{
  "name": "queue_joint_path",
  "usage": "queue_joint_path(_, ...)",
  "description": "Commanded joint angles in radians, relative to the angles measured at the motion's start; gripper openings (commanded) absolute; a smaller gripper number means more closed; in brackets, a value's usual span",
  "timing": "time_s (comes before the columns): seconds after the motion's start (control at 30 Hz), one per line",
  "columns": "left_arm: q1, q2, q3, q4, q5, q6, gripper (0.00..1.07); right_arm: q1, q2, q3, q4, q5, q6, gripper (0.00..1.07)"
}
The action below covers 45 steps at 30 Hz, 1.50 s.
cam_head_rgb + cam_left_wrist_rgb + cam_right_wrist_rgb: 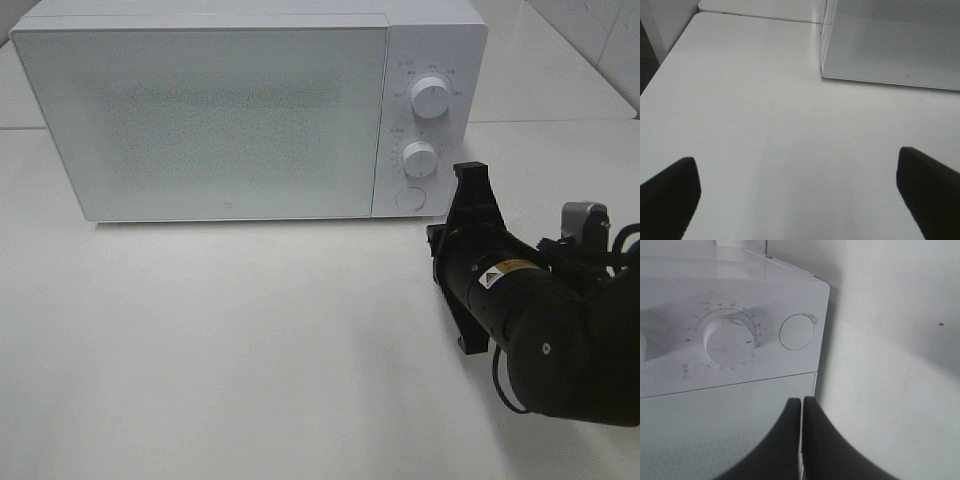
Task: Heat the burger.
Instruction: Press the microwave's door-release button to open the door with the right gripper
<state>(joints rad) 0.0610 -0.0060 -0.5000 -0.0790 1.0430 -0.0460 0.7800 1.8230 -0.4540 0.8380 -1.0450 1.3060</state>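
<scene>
Right pincer (802,403), pinched shut, sits just in front of the round button (796,332) on the microwave (200,120). Left pincer (797,160) gapes wide, farther off. Burger's not in sight.

My white table (250,350) is evenly lit; tiled wall (600,40) beyond its far right corner, dark floor (646,65) off its left edge.

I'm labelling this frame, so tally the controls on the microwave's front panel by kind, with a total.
Knobs: 2
Round button: 1
Total: 3
</scene>
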Motion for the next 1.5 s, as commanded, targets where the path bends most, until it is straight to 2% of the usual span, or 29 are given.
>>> queue_joint_path(0.03,-0.005,-0.024,0.001,0.004,-0.009,0.0,1.0,-0.021,0.018,-0.032,-0.028,0.023,0.013,0.0)
queue_joint_path(0.27,-0.005,-0.024,0.001,0.003,-0.009,0.0,1.0,-0.087,0.093,-0.121,-0.082,0.057,0.02,0.0)
queue_joint_path(0.73,-0.005,-0.024,0.001,0.003,-0.009,0.0,1.0,-0.209,0.203,-0.234,-0.202,0.094,0.096,0.0)
queue_joint_path(1.0,-0.005,-0.024,0.001,0.003,-0.009,0.0,1.0,-0.242,0.267,-0.319,-0.23,0.104,0.097,0.0)
queue_joint_path(1.5,-0.005,-0.024,0.001,0.003,-0.009,0.0,1.0,-0.277,0.314,-0.397,-0.233,0.123,0.069,0.0)
